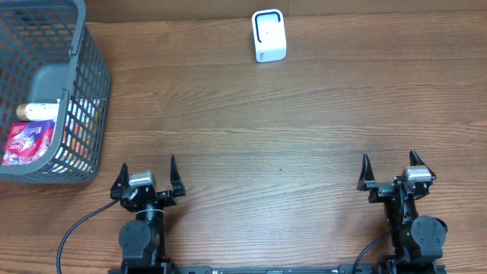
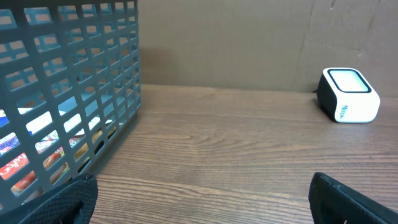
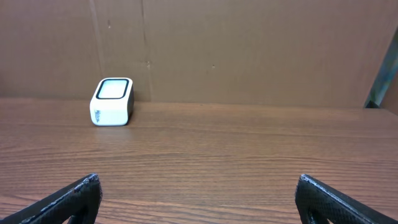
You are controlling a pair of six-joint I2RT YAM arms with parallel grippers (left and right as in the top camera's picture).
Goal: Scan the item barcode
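1. The left end effector (image 1: 148, 172) sits at the near edge of the table (image 1: 304, 129), on the left side. Its jaws are spread wide and hold nothing.
2. The right end effector (image 1: 389, 163) sits at the near edge on the right, well apart from the left one. Its jaws are also spread wide and empty.
3. A grey mesh basket (image 1: 90, 91) stands on the left side of the table, far of the left end effector and clear of it. The overhead view cuts off its far and left sides.
4. The items to be scanned lie inside the basket. A pink and purple packet (image 1: 30, 142) lies against the near wall. Just beyond it is a small white-labelled container (image 1: 38, 111) on its side with an orange end. No barcode can be made out on either.
5. Through the mesh, the left wrist view shows more printed packaging low in the basket, too broken up by the bars to identify.
6. The white barcode scanner (image 1: 268, 36), with a dark-framed window on its top face, stands at the far side of the table. It is slightly right of centre and well apart from the basket and both end effectors.
7. Both wrist views show the scanner standing just in front of a brown cardboard wall.
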